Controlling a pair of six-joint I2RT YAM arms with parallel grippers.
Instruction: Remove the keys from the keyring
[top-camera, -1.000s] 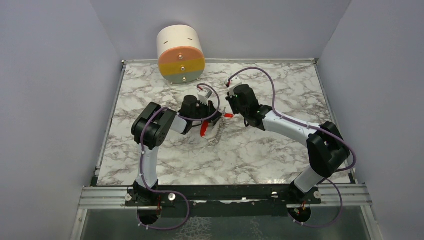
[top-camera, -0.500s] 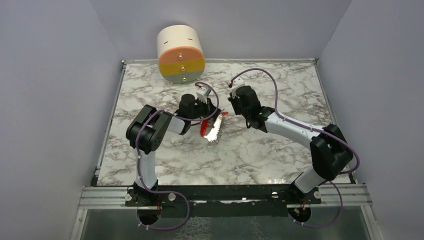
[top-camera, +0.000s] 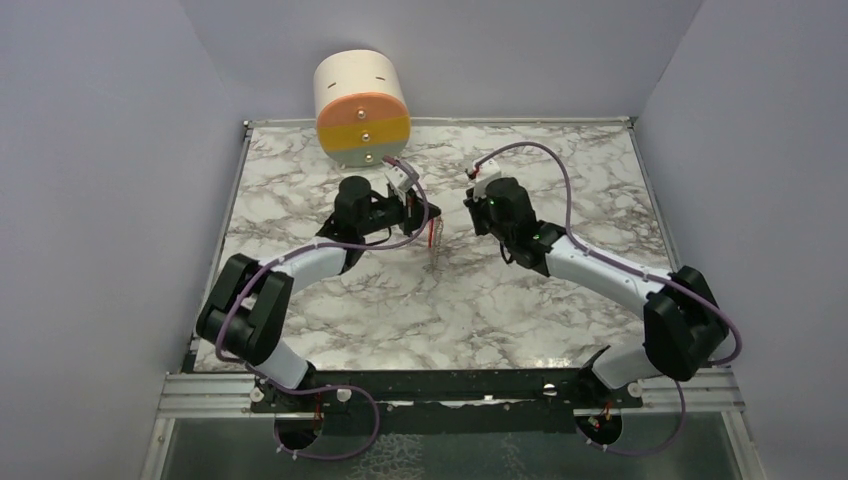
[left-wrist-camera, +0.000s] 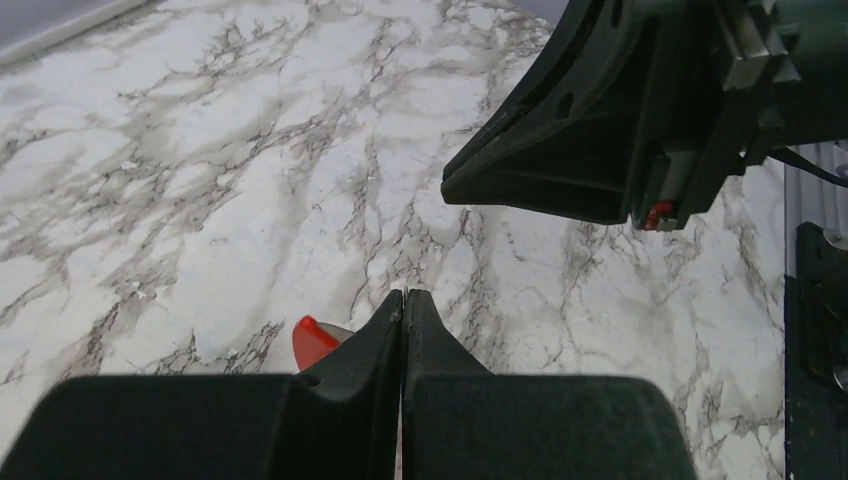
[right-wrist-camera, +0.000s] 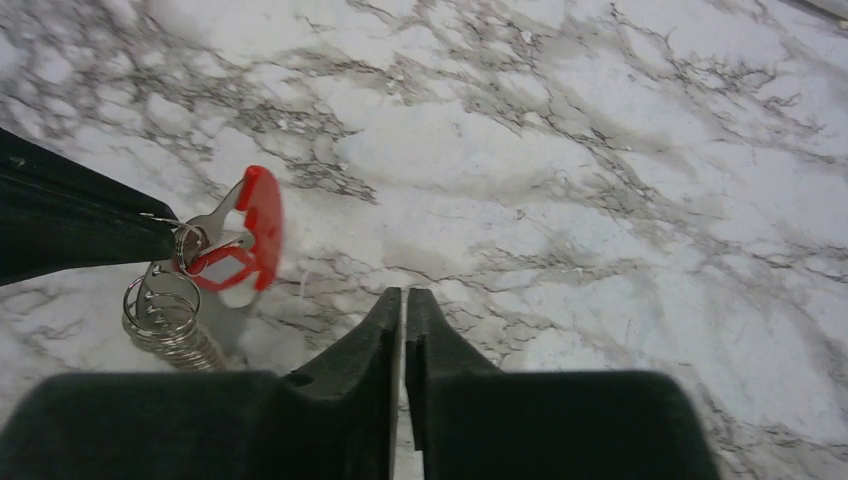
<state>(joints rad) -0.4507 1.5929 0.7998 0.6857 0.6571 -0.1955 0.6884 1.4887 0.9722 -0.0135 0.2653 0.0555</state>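
Rail (top-camera: 200, 395) of grey metal runs along the near edge, and both arm bases sit on it. Beyond it the marbled counter (top-camera: 500, 300) stretches away, white with grey veins. The two arms bend inward over it, elbows out to the sides, and their heads meet near the middle, a little toward the far side.

The left pincer (left-wrist-camera: 403, 305) is pressed tight, its two black fingers meeting with no gap, and it holds the red-headed key (right-wrist-camera: 255, 225). In its own wrist view a corner of the red head pokes out from under one finger. In the right wrist view the key's metal shoulder runs into the black fingertip. Just which part is nipped cannot be told. The coiled keyring (right-wrist-camera: 165, 318) hangs on the same key, below and just beside that fingertip. Whether the coil touches the counter cannot be told. In the top view the bunch shows as a thin red and silver line under the left pincer's tip.

The right pincer (right-wrist-camera: 403, 300) is open just a crack, holding nothing. It hovers near the key, off to its right and apart from it.

At the far edge, well apart from the keys, a cream drum (top-camera: 362, 108) lies on its side, its round face banded orange, yellow and grey.
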